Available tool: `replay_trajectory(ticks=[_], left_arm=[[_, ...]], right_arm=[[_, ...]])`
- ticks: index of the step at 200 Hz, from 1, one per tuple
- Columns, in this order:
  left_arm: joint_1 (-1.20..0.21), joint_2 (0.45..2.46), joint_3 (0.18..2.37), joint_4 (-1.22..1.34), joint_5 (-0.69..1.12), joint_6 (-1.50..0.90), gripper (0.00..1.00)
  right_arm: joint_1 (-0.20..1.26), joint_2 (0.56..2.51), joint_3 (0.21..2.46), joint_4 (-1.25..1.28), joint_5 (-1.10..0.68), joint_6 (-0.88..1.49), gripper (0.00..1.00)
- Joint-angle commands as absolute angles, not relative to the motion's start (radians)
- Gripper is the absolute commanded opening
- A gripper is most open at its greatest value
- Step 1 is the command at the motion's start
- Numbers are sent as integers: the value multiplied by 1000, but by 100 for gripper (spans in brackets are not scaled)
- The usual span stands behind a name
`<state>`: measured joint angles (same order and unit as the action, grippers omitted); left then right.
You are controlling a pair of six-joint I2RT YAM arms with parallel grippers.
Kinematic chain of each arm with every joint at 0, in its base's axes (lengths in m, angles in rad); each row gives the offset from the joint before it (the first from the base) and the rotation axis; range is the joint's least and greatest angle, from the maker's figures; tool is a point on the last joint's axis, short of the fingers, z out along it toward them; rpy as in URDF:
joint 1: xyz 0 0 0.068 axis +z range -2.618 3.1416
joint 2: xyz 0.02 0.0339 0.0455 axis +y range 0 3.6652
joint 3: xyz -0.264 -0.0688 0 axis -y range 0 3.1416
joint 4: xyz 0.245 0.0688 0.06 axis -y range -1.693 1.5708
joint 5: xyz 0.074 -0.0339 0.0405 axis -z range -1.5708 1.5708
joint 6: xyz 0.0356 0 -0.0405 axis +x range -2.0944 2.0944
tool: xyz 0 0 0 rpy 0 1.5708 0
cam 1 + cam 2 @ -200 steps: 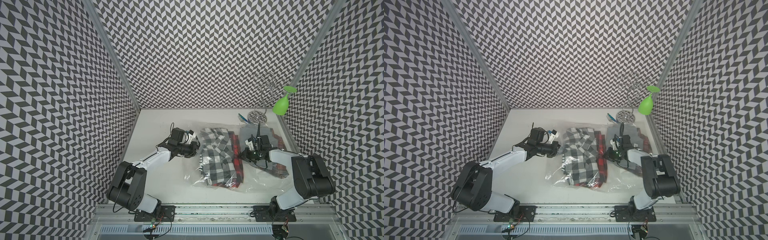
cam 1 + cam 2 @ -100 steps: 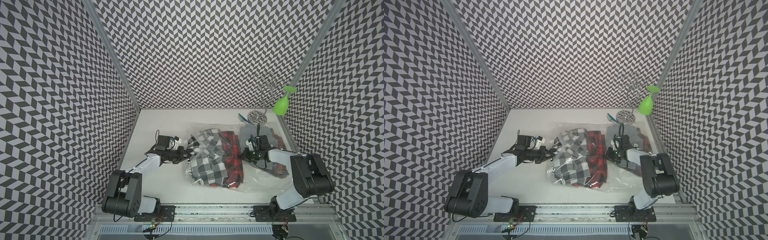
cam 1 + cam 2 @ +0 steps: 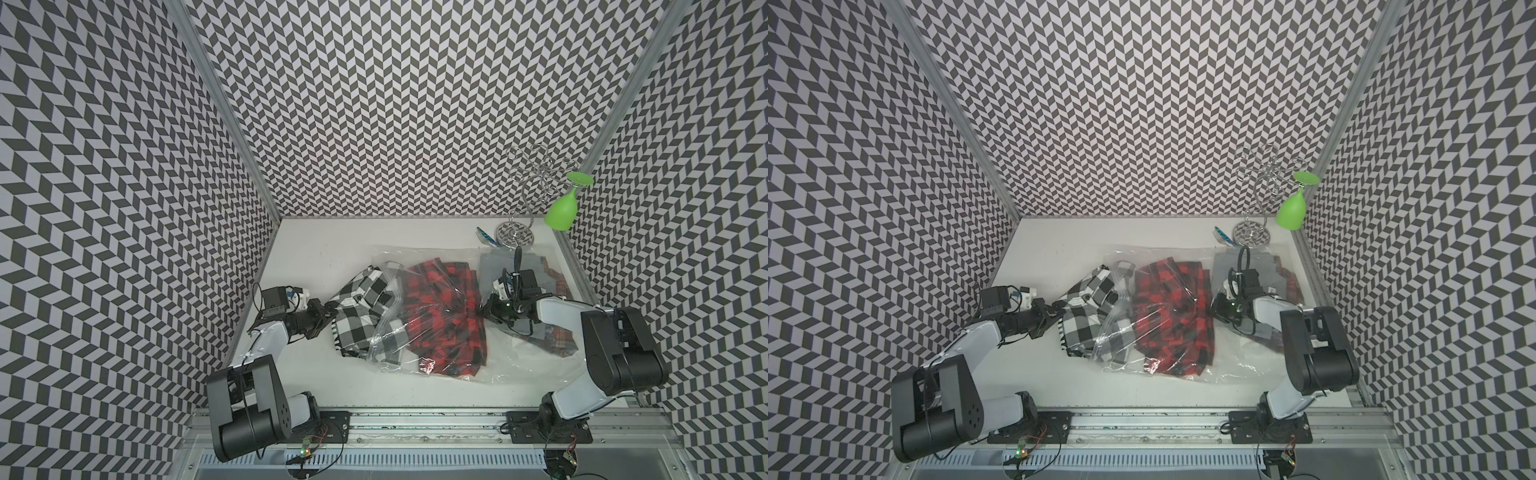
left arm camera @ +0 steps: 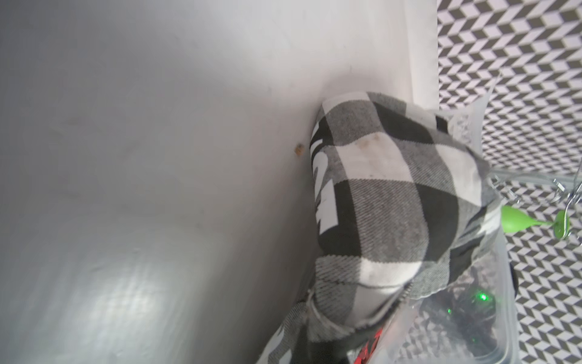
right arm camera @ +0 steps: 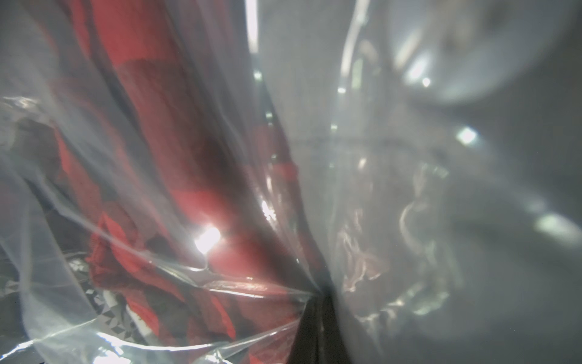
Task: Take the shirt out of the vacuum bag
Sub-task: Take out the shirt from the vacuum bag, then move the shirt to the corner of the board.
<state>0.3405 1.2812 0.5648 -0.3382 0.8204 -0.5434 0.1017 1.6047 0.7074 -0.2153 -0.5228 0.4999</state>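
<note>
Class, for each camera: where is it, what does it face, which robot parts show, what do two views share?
Top views: overhead, facing table; left arm, right arm show.
Left wrist: on left arm, facing black-and-white shirt; no robot.
Right wrist: on right arm, against the vacuum bag; nothing clear.
Shared: green glass, left wrist and top.

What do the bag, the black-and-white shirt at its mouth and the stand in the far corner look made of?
Bag: thin clear plastic film, glossy. It crinkles, throws highlights, and the red shirt shows through it.
Black-and-white shirt: soft woven cloth, probably flannel, matte. The weave shows in the left wrist view.
Stand: bent metal wire with a shiny, chrome-like finish.
</note>
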Motion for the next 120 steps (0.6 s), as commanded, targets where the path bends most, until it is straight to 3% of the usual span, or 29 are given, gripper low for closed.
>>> replay_trajectory(ticks=[1,24,120], left_arm=[[334,1288,547,-305,863,-561,0],[345,1265,532,-324,815,-558,0],[723,1256,521,-335,647,-657,0]], right_arm=[[82,1621,721,-224,-419,531,0],[83,1621,733,-221,-428,540,0],[80,1641,801,-244,-428,554,1]])
